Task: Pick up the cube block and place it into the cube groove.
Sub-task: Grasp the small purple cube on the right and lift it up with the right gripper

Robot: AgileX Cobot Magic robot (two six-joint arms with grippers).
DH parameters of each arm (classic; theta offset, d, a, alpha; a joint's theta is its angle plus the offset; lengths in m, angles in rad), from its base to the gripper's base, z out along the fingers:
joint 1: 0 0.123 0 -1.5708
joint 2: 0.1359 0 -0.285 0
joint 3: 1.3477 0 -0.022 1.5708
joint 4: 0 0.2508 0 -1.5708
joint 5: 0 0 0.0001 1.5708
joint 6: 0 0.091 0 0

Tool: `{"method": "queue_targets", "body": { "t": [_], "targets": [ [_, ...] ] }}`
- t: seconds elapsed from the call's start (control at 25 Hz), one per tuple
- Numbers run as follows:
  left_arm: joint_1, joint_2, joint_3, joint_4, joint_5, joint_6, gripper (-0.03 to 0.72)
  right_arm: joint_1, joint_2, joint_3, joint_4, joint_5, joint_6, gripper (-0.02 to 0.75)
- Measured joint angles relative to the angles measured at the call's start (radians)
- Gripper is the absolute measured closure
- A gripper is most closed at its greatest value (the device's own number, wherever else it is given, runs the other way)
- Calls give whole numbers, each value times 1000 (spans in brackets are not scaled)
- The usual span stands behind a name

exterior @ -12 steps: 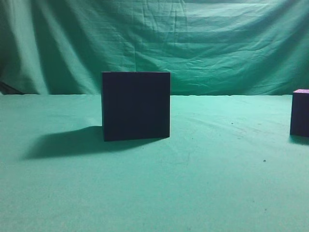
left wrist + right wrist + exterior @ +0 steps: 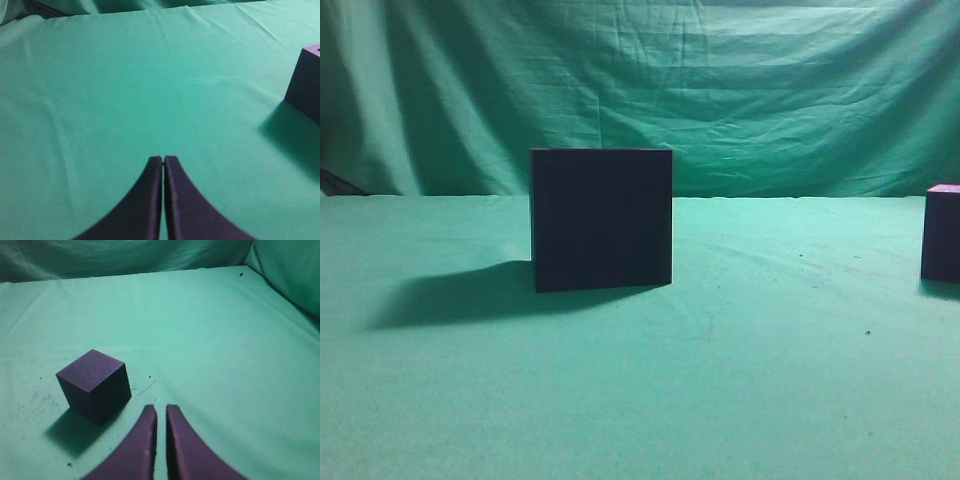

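Note:
The cube groove [image 2: 601, 220], a large near-black box, stands on the green cloth left of centre in the exterior view. Its corner also shows at the right edge of the left wrist view [image 2: 306, 87]. The cube block [image 2: 942, 235], small and dark purple with a pink top, sits at the far right edge. In the right wrist view the cube block [image 2: 94, 385] lies to the left of and just ahead of my right gripper [image 2: 161, 409], which is shut with a thin gap and empty. My left gripper [image 2: 163, 159] is shut and empty over bare cloth. Neither gripper shows in the exterior view.
The green cloth [image 2: 720, 380] covers the table and hangs as a backdrop [image 2: 720, 90] behind it. A raised fold of cloth [image 2: 290, 275] stands at the right in the right wrist view.

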Motion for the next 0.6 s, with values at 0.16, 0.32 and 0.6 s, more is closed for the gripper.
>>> {"method": "queue_targets", "body": {
  "t": [0.16,0.32,0.6],
  "targets": [
    [0,0,0,0,0,0,688,0,0,0,0,0,0,738],
    [0,0,0,0,0,0,688,0,0,0,0,0,0,738],
    [0,0,0,0,0,0,688,0,0,0,21,-108,-2,738]
  ]
}}
